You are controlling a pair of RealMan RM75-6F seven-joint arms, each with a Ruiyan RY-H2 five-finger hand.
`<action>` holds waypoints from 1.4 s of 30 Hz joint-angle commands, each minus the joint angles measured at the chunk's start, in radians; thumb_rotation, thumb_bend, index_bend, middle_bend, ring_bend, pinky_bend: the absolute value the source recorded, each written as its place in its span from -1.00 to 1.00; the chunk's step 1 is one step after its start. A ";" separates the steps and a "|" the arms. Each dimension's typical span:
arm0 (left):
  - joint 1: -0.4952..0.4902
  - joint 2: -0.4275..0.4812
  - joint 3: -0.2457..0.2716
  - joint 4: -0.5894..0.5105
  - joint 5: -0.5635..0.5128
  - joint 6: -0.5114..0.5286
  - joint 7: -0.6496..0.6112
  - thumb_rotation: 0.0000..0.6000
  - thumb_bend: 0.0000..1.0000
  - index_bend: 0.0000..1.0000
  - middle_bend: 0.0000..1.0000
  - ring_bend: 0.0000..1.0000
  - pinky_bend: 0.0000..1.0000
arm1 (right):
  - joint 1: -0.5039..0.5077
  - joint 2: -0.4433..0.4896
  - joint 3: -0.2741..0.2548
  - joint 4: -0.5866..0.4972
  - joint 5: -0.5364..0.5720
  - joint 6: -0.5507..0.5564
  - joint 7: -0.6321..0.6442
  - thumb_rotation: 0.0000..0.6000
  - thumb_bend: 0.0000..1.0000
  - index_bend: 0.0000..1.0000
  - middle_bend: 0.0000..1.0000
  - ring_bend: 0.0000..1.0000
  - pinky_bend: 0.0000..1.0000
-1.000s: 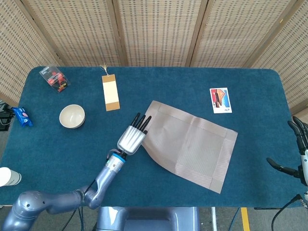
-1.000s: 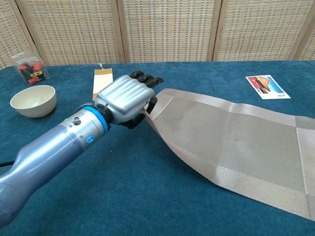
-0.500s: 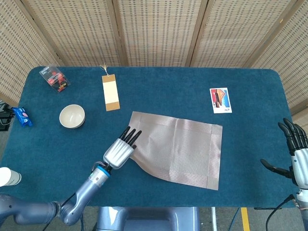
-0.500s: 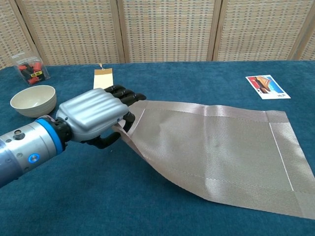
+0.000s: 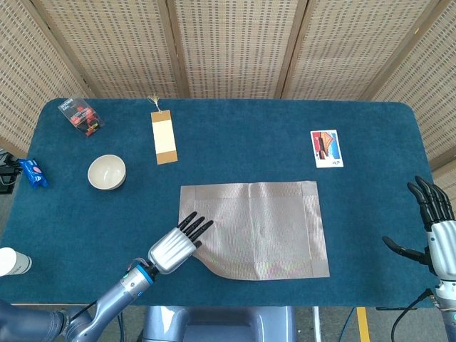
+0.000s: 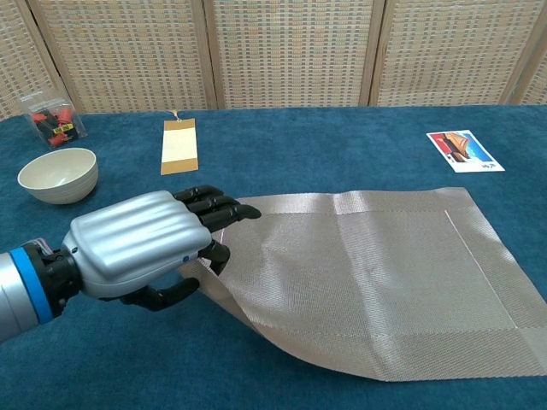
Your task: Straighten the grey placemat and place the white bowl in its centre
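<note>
Our left hand (image 5: 174,246) pinches the near-left corner of the mat (image 5: 263,224): fingers over the top, thumb under the edge, as the chest view shows. That corner is lifted and curled off the table (image 5: 235,135); the other three corners lie flat. The mat's long axis runs roughly left-right, parallel to the table's front edge, so the mat looks about square to the table already. What's left on it, we judge, is just laying that pinched corner flat.

The relation that matters next: the bowl (image 5: 107,172) sits up and to the left of our left hand, well apart from the mat, with bare table between them. It's upright and nothing touches it. The mat centre lies to the right of the hand. So the bowl's path runs left to right and toward us, across the mat's left edge.

The left hand is clearly the nearer one to the bowl. Our right hand (image 5: 434,231) hangs off the table's right edge, fingers spread, holding nothing, on the far side of the mat from the bowl.

Our call: let go of the corner, reach the left hand back-left for the bowl, carry it over to the mat's middle.

Risk: the corner may stay curled once released, and the bowl's rim is a wide grab for this hand.
</note>
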 commanded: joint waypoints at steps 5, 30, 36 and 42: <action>0.013 0.012 0.008 -0.003 0.026 -0.028 -0.021 1.00 0.06 0.63 -1.00 -1.00 -1.00 | 0.001 -0.003 -0.002 0.000 -0.001 -0.001 -0.011 1.00 -0.75 -0.86 -1.00 -1.00 -1.00; 0.173 0.143 -0.017 -0.096 0.078 0.160 -0.187 1.00 -0.39 -0.85 -1.00 -1.00 -1.00 | 0.006 -0.018 -0.014 0.005 -0.009 -0.013 -0.055 1.00 -0.76 -0.85 -1.00 -1.00 -1.00; 0.219 0.212 -0.116 -0.063 -0.031 0.227 -0.211 1.00 -0.39 -0.78 -1.00 -1.00 -1.00 | 0.007 -0.025 -0.021 -0.003 -0.019 -0.015 -0.082 1.00 -0.76 -0.85 -1.00 -1.00 -1.00; 0.204 0.224 -0.209 0.025 -0.171 0.169 -0.204 1.00 -0.39 -0.63 -1.00 -1.00 -1.00 | 0.005 -0.028 -0.026 -0.007 -0.029 -0.011 -0.097 1.00 -0.76 -0.85 -1.00 -1.00 -1.00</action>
